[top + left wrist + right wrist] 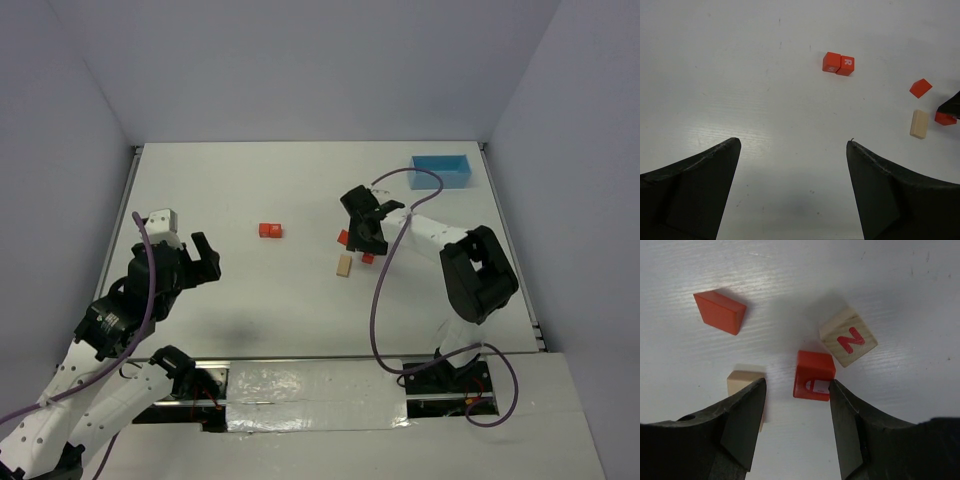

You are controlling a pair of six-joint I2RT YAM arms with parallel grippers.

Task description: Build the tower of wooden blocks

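Tower unbuilt: red pair [270,231] touching side by side mid-counter [300,180], with red cube [813,375], N block [848,337], red wedge [720,311] and tan block [744,381] lying loose and close together under the right arm. Right jaws parted, gripping nothing, low over that cluster with the red cube between the tips, close to one finger. Left jaws spread wide and empty, raised over bare counter well apart from every block.

Bright, even light falls from overhead, leaving only soft, faint shadows on my white counter [300,190]. The glossy strip [300,390] at its near edge glares. My left claw [792,145] looks dark and slightly blurred.
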